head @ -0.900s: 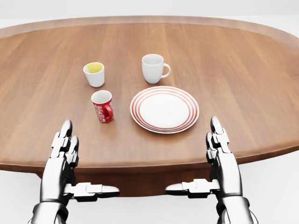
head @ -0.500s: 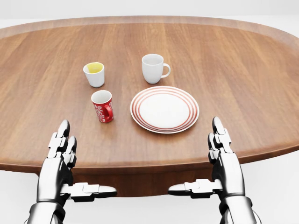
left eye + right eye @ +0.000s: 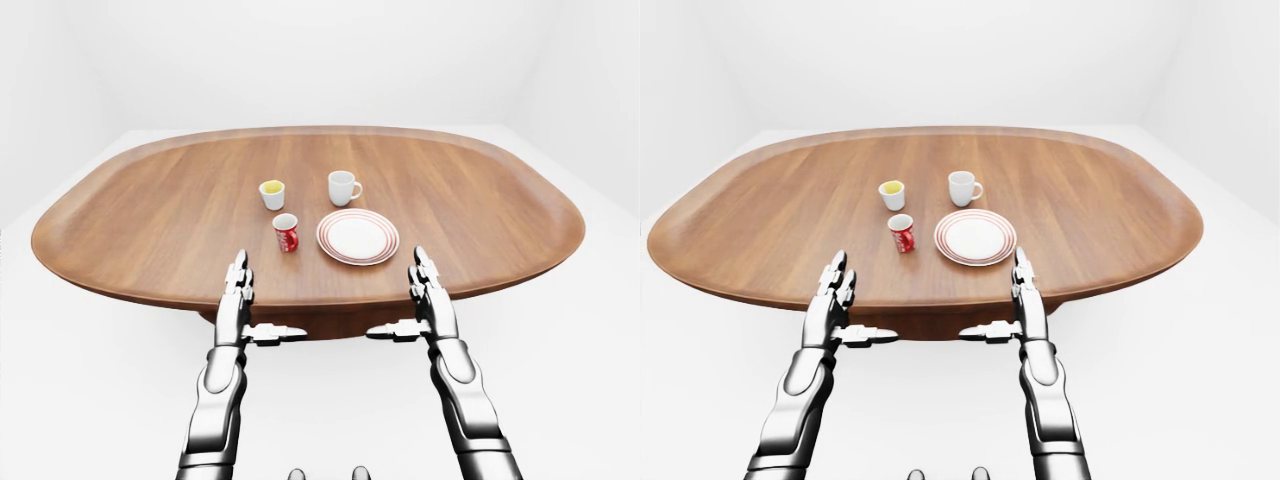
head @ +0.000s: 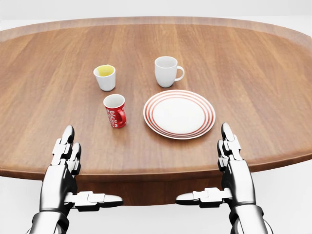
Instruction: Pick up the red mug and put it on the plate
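Observation:
The red mug (image 4: 115, 111) stands upright on the oval wooden table (image 4: 253, 58), handle to the right, just left of the plate. The white plate with red rings (image 4: 179, 113) is empty and lies at the middle of the head view. My left hand (image 4: 78, 170) is open at the table's lower edge, below and left of the mug, fingers pointing up, thumb inward. My right hand (image 4: 214, 170) is open at the same edge, below and right of the plate. Both hands are empty and touch nothing.
A white mug (image 4: 166, 71) stands above the plate. A small white cup with a yellow inside (image 4: 105, 77) stands above the red mug. The table's lower edge (image 4: 156, 173) runs between my hands. White floor (image 3: 90, 400) surrounds the table.

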Robot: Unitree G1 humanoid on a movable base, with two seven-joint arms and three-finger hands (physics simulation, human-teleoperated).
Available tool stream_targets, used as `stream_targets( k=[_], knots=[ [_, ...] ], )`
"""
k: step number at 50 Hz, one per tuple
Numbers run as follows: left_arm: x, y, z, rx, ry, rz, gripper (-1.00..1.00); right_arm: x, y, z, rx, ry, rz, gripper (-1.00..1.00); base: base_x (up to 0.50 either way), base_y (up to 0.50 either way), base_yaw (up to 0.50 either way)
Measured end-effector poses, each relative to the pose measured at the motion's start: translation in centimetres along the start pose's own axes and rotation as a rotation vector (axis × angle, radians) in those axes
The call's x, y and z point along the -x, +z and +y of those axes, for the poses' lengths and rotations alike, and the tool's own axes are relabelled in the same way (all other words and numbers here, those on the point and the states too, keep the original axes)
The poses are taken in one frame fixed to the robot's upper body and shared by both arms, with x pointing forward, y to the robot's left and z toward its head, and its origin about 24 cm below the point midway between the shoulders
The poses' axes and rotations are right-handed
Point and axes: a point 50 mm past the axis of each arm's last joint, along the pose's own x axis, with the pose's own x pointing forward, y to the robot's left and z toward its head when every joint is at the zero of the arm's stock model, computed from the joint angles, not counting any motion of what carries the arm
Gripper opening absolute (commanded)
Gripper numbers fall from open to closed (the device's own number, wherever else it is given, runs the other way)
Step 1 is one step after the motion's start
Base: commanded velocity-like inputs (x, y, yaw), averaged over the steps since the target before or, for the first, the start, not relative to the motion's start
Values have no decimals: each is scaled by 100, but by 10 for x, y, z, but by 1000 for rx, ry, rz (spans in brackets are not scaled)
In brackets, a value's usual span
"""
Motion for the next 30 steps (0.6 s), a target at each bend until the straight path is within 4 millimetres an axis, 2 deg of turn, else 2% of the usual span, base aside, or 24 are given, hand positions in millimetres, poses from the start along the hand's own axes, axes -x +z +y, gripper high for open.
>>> stream_targets(
  k=[15,24,26,30],
  knots=[
    [0,-1,0,-6,-1,1,100,-1,-2,1,4,6,3,100,0,39,0],
    [0,-1,1,-12,1,2,100,-1,-2,2,-5,9,2,100,0,0,0],
    [-6,5,7,-26,11,20,100,-5,7,-4,9,-3,24,100,0,0,0],
    [-21,35,15,-59,24,-86,100,-16,52,-12,48,-12,-150,100,0,0,0]
  ],
)
